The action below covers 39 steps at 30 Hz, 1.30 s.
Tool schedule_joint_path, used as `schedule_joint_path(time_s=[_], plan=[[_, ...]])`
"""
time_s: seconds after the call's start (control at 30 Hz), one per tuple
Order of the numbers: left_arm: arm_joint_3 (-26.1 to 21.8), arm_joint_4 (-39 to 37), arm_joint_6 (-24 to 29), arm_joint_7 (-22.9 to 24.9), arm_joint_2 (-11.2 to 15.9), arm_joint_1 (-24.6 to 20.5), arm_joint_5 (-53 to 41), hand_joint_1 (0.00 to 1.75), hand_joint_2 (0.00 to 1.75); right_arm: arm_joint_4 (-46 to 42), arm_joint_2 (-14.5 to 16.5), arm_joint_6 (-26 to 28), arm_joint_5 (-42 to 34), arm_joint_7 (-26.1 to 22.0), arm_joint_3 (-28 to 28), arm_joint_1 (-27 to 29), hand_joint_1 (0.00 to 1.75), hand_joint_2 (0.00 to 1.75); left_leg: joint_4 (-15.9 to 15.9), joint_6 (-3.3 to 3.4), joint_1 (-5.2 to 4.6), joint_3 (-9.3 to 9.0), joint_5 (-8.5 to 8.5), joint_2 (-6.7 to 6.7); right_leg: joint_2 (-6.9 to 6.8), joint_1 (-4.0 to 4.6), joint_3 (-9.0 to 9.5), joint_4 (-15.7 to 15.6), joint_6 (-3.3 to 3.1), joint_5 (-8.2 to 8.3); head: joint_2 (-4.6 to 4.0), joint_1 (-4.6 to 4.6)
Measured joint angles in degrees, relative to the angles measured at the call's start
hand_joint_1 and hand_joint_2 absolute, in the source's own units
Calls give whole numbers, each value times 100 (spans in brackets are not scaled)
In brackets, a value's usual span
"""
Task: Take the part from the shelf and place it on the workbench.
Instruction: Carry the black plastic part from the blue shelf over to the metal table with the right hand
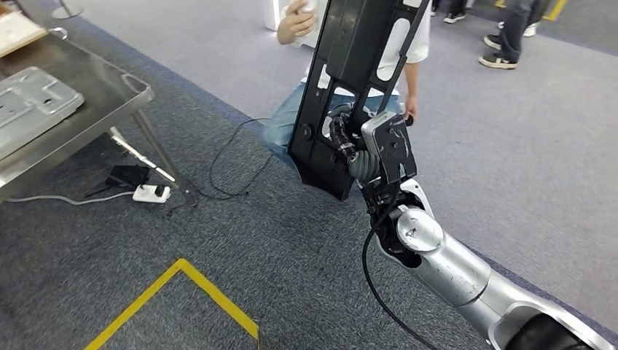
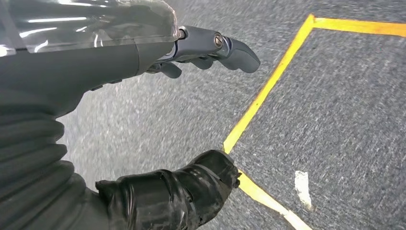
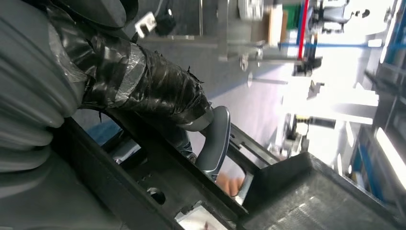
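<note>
Meanwhile, right hand (image 1: 357, 146) fingers clamp the black part (image 1: 357, 80) before a crouching person (image 1: 291, 117); left hand (image 2: 143, 52) fingers apart.

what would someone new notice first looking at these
First the long black part, held up in the middle of the head view by the right hand, which grips its lower section. Just behind it a person crouches on the grey carpet. At the far left is the metal workbench, already bearing a silver panel, and the left hand hangs with nothing in it over yellow floor tape.
</note>
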<state>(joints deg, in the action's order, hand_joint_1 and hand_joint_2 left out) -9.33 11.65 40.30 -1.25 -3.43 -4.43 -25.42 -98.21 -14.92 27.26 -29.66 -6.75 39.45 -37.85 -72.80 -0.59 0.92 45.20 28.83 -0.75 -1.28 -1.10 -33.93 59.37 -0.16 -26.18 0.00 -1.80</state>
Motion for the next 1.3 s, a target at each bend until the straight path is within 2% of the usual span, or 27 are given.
schedule_joint_path(time_s=[0.03, 0.07, 0.1, 0.13, 0.17, 0.23, 0.27, 0.33, 0.37, 0.4, 0.47, 0.53, 0.57, 0.6, 0.63, 0.7, 0.77, 0.83, 0.87, 0.9, 1.0, 1.07, 1.1, 1.13, 1.2, 1.27, 1.3], plan=[[0, 0, -2, 0, 0, -5, 0, 0, 175, 1, -1, 0, -2, 4, 0, 4, 175, 175, -220, -4, 4, 117, 46, 33, -86, 15, 6, 1, -8, -9, 0, -1], [0, 0, -3, 0, 0, -3, 1, 0, 175, 2, -1, 0, -4, 8, 0, 8, 175, 175, -224, -1, 5, 121, -10, 43, -168, 23, 13, 2, -11, -20, 0, -2], [0, 0, -5, 0, 1, 0, 1, 0, 175, 2, -1, 0, -7, 10, 0, 9, 175, 175, -3, 7, 3, 3, -152, 65, -246, 28, 24, 2, -8, -33, 0, -3], [0, 0, -7, -1, 1, 1, 2, 0, 175, 2, -1, -1, -7, 10, 0, 8, 175, 175, 363, 26, -3, -202, -330, 143, -319, 33, 42, 2, 4, -48, 0, -3], [0, 0, -7, -5, 1, -5, 3, 0, 175, 1, -1, -1, -7, 10, 0, 5, 175, 175, 747, 46, -37, -417, -449, 286, -388, 49, 59, 4, 25, -69, 0, -4], [-1, 0, -9, -32, 1, -30, 19, 0, 175, 0, -4, -2, -7, 13, 0, -6, 175, 175, 1224, 122, -103, -678, -544, 480, -516, 85, 94, 3, 80, -112, 0, 9], [-2, 0, -11, -56, 0, -39, 43, 0, 175, -1, -6, -2, -6, 15, 0, -12, 175, 175, 1283, 158, -134, -699, -521, 483, -579, 102, 111, -6, 110, -130, 0, 19], [-12, 1, -21, -120, 1, -34, 129, 0, 175, -2, -8, -2, -1, 21, 0, -25, 175, 175, 1325, 237, -129, -715, -536, 312, -657, 92, 154, -18, 180, -169, 0, 33], [-17, 1, -36, -154, 1, -26, 181, 0, 175, -3, -9, -2, 3, 25, 0, -31, 175, 175, 1352, 269, -116, -736, -544, 233, -557, 79, 153, 29, 215, -219, 0, 42], [-23, 1, -53, -183, 1, -21, 221, 0, 175, -3, -11, -2, 6, 28, 0, -39, 175, 175, 1378, 308, -99, -760, -557, 166, -389, 63, 106, 159, 240, -310, 0, 51], [-27, 1, -89, -214, 1, -27, 264, 0, 175, -4, -23, -1, 10, 31, 0, -46, 175, 175, 1395, 363, -86, -780, -567, 42, 3, 51, -181, 746, 256, -610, 0, 89], [-40, 2, -110, -224, 2, -43, 278, 0, 175, -2, -38, 0, 13, 32, 0, -27, 175, 175, 1391, 390, -91, -779, -565, -122, 128, 51, -577, 1448, 263, -842, 0, 107], [-53, 1, -116, -226, 2, -47, 286, 0, 175, -1, -43, 0, 13, 34, 0, -15, 175, 175, 1384, 393, -92, -780, -563, -221, 141, 47, -695, 1603, 266, -824, 0, 107], [-69, 1, -126, -231, 2, -45, 292, 0, 175, -1, -44, -1, 13, 36, 0, -7, 175, 175, 1374, 393, -90, -781, -560, -311, 148, 40, -684, 1493, 264, -680, 0, 108], [-86, 1, -145, -243, -1, -39, 297, 0, 175, -1, -46, -2, 13, 36, 0, -9, 175, 175, 1357, 386, -86, -781, -556, -401, 189, 27, -567, 1173, 261, -454, 0, 109], [-111, 1, -222, -286, -8, -35, 310, 0, 175, -1, -51, -7, 13, 37, 0, -24, 175, 175, 1309, 350, -80, -756, -539, -563, 446, -15, -255, 414, 250, -100, 0, 105], [-130, 0, -333, -340, -13, -47, 346, 0, 175, -1, -55, -16, 18, 39, 0, -35, 175, 175, 1286, 286, -67, -705, -544, -695, 618, -26, -103, 71, 232, -18, 0, 104], [-157, 0, -517, -407, -12, -40, 440, 0, 175, -2, -56, -47, 34, 53, 0, -54, 175, 175, 1313, 205, -48, -669, -575, -830, 508, -9, -80, 46, 179, -11, 0, 103], [-175, 1, -629, -448, -9, -26, 496, 0, 175, -1, -57, -67, 50, 64, 0, -76, 175, 175, 1302, 176, -45, -651, -572, -814, 431, -8, -61, 19, 142, 3, 0, 100], [-197, 1, -752, -496, -6, -13, 554, 0, 175, -2, -57, -88, 72, 76, 0, -102, 175, 175, 1230, 147, -56, -608, -525, -698, 353, -14, -36, -17, 106, 19, 0, 80], [-261, 0, -1056, -629, -2, -29, 684, 0, 175, 1, -57, -121, 131, 92, 0, -165, 175, 175, 512, 84, -62, -253, -135, -148, 118, 7, 21, -80, 23, 28, 0, 31], [-290, 0, -1215, -706, -4, -52, 758, 0, 175, 15, -58, -138, 152, 104, 0, -179, 175, 175, -24, 50, -31, 22, 57, -30, -47, 30, 30, -75, -3, 7, 0, 31], [-302, 0, -1277, -736, -3, -54, 788, 0, 175, 22, -58, -150, 172, 114, 0, -183, 175, 175, -81, 37, -18, 54, 27, 7, -141, 36, 34, -69, -1, -8, 0, 29], [-311, 0, -1321, -755, 2, -52, 811, 0, 175, 27, -58, -166, 195, 125, 0, -190, 175, 175, 67, 28, -9, -24, -93, 50, -230, 37, 40, -59, 7, -29, 0, 29], [-323, 0, -1403, -791, 14, -50, 837, 0, 175, 29, -60, -200, 244, 141, 0, -218, 175, 175, 751, 35, -24, -402, -400, 268, -388, 48, 64, -30, 57, -86, 0, 26], [-327, 0, -1469, -839, 19, -57, 841, 0, 175, 29, -67, -234, 281, 161, 0, -258, 175, 175, 1178, 109, -63, -636, -489, 430, -512, 83, 97, -5, 126, -147, 0, 37], [-331, 0, -1493, -861, 21, -61, 841, 0, 175, 29, -71, -254, 301, 175, 0, -273, 175, 175, 1214, 158, -89, -654, -458, 426, -574, 101, 120, -11, 159, -168, 0, 43]])
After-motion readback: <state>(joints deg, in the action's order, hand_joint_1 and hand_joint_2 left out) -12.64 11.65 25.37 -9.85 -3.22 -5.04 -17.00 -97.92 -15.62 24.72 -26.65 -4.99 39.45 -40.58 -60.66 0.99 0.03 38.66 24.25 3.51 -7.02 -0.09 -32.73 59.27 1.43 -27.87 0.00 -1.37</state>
